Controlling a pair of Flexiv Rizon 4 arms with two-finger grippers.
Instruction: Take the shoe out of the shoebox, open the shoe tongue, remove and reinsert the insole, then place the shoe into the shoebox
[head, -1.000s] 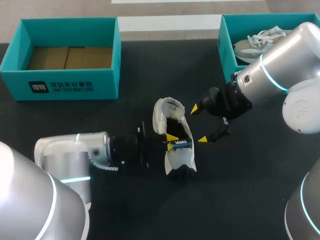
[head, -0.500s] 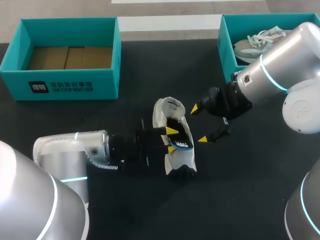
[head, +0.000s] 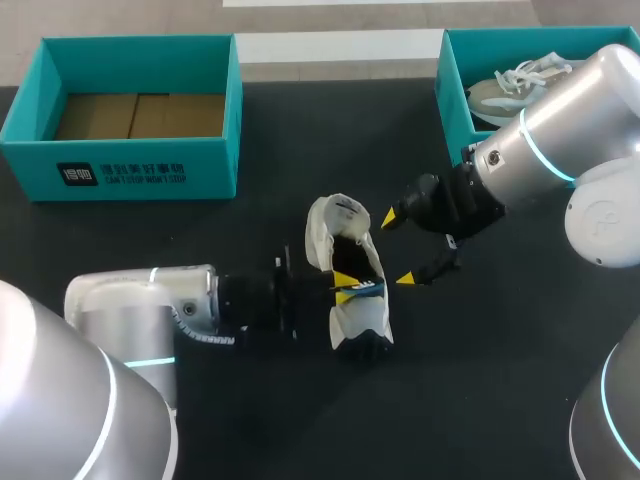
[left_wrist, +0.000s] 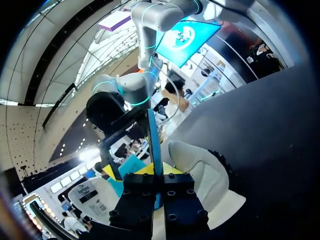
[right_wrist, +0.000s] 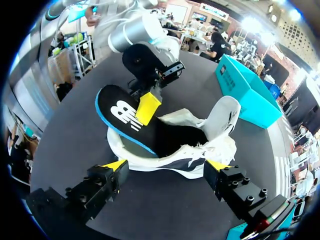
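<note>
Insole (right_wrist: 124, 119) in left gripper (head: 345, 284), over shoe (right_wrist: 222, 122)

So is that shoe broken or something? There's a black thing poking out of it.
Not broken. That is the black insole, sticking partly out of the white shoe on the table, pinched in the fingers of the left gripper. Nothing else looks odd.
</note>
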